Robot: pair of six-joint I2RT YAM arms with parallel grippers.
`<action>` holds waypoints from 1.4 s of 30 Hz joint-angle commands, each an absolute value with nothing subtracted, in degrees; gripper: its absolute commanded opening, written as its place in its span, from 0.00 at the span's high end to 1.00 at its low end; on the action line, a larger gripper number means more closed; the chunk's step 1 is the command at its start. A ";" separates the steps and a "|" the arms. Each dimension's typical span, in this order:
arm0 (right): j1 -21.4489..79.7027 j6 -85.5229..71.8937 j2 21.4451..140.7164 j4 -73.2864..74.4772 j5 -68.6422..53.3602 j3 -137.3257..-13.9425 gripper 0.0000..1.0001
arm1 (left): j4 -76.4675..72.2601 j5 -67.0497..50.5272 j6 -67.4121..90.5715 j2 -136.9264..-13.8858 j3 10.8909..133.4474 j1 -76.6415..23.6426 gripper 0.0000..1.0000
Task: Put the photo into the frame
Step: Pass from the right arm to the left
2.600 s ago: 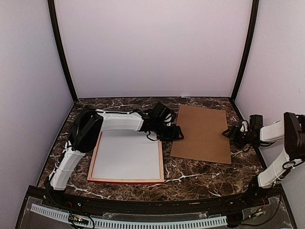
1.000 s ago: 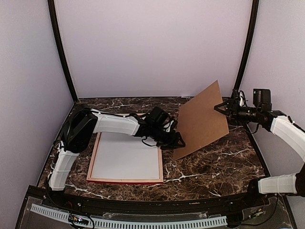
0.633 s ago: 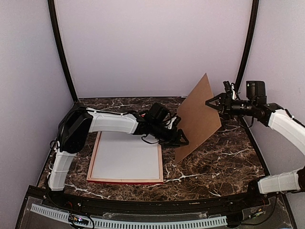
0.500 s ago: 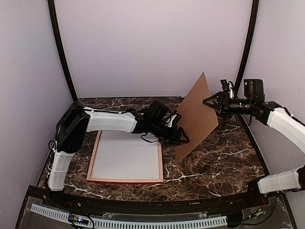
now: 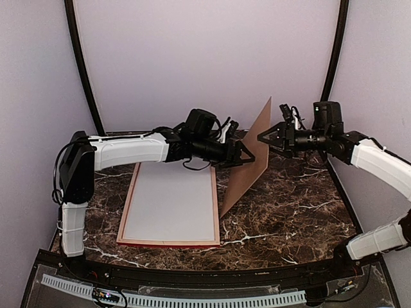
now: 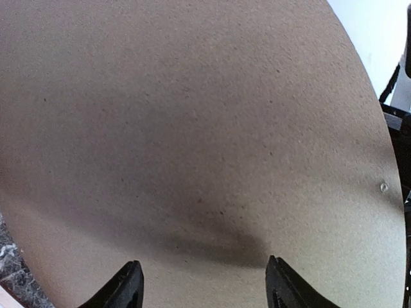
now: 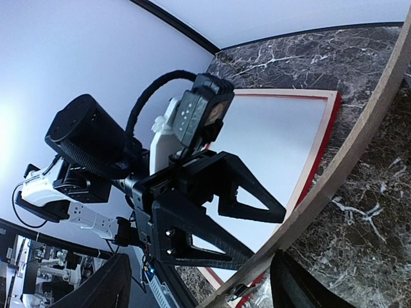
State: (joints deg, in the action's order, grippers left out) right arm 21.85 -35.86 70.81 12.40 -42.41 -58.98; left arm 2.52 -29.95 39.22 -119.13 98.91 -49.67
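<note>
The frame [image 5: 168, 243] lies flat at centre left, red along its near edge and pinkish on the sides, with a white sheet [image 5: 172, 205] in it. I cannot tell whether that sheet is the photo. A brown backing board [image 5: 247, 172] stands almost upright on its lower edge, right of the frame. My left gripper [image 5: 248, 156] is open, its tips against the board's left face [image 6: 192, 128]. My right gripper [image 5: 262, 137] is open at the board's upper right edge, and the board's edge [image 7: 350, 163] runs between its fingers. The right wrist view also shows the frame [image 7: 323, 135] and the left gripper [image 7: 266, 234].
The dark marble table [image 5: 289, 218] is walled by pale panels at the back and sides, with black posts [image 5: 82, 70] in the corners. The left arm [image 5: 128, 151] stretches over the frame's far end. A perforated rail [image 5: 192, 298] runs along the near edge.
The board lay flat on the right; the right gripper lifted its right edge and swung it up and left until nearly upright. The left gripper rose from the table to the board's face.
</note>
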 commanded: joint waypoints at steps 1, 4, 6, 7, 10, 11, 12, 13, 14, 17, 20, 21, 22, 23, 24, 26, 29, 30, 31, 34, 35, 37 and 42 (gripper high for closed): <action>24.40 -36.40 72.81 7.47 -42.23 -62.30 0.25 | 1.65 -30.13 39.76 -116.17 100.01 -48.30 0.32; 25.52 -36.71 74.43 6.51 -42.06 -63.03 0.24 | 1.90 -29.73 39.92 -115.52 99.85 -48.10 0.32; 26.18 -36.86 75.27 5.93 -41.97 -63.55 0.24 | 2.15 -29.35 40.10 -114.94 99.69 -47.83 0.32; 26.53 -36.97 75.70 5.76 -41.93 -63.83 0.23 | 2.30 -29.07 40.19 -114.64 99.54 -47.64 0.32; 27.36 -37.19 76.71 5.06 -41.75 -64.69 0.22 | 2.40 -28.64 40.34 -112.89 99.18 -46.57 0.30; 27.60 -37.29 77.13 4.86 -41.68 -64.97 0.21 | 2.48 -28.36 40.30 -112.52 99.22 -46.31 0.30; 27.82 -37.32 77.45 4.72 -41.66 -65.34 0.21 | 2.84 -28.29 40.09 -111.74 99.27 -45.81 0.29; 28.12 -37.40 77.83 4.57 -41.66 -65.64 0.20 | 3.13 -27.99 39.86 -111.37 99.57 -45.63 0.28; 28.39 -37.43 78.14 4.36 -41.66 -65.92 0.20 | 3.73 -27.84 39.32 -110.66 99.75 -45.24 0.28; 29.10 -37.76 78.86 3.43 -41.57 -66.50 0.18 | 4.97 -27.28 38.11 -109.70 101.42 -44.80 0.25; 29.58 -38.37 79.55 2.29 -41.66 -66.75 0.16 | 5.89 -26.99 37.31 -108.93 102.75 -44.37 0.23; 29.73 -38.48 79.72 1.98 -41.74 -66.79 0.16 | 5.85 -26.99 37.29 -108.82 103.16 -44.33 0.23; 29.85 -38.68 79.82 1.59 -41.93 -66.73 0.15 | 5.79 -26.94 37.21 -108.59 103.57 -44.24 0.22; 29.94 -38.96 79.87 0.58 -42.11 -66.57 0.15 | 5.75 -26.96 37.19 -108.48 103.77 -44.22 0.21; 29.97 -39.30 80.03 0.29 -42.49 -66.35 0.14 | 5.74 -26.98 37.14 -108.40 104.36 -44.12 0.21; 30.10 -40.13 80.25 -2.66 -43.32 -65.70 0.13 | 5.80 -27.22 36.94 -108.64 105.36 -44.06 0.20; 30.30 -41.09 80.96 -5.49 -44.26 -65.04 0.12 | 6.97 -27.46 36.45 -109.96 107.66 -44.08 0.19; 30.37 -41.28 81.29 -6.20 -44.53 -65.01 0.11 | 8.16 -27.50 36.18 -110.39 109.03 -44.10 0.19; 30.53 -41.44 81.59 -7.05 -44.86 -64.87 0.11 | 8.74 -27.50 36.11 -111.20 109.75 -44.07 0.19; 30.83 -41.97 82.75 -8.74 -45.36 -64.70 0.11 | 11.22 -27.32 35.77 -112.91 113.00 -44.11 0.19; 30.99 -42.04 83.17 -9.31 -45.57 -64.61 0.10 | 11.81 -27.20 35.42 -113.72 113.67 -44.10 0.19; 31.17 -42.44 83.92 -10.42 -45.85 -64.51 0.10 | 14.49 -26.79 34.78 -114.99 115.65 -44.11 0.20; 31.93 -43.82 85.54 -13.27 -46.83 -64.60 0.10 | 19.45 -23.21 32.86 -117.29 119.80 -44.03 0.21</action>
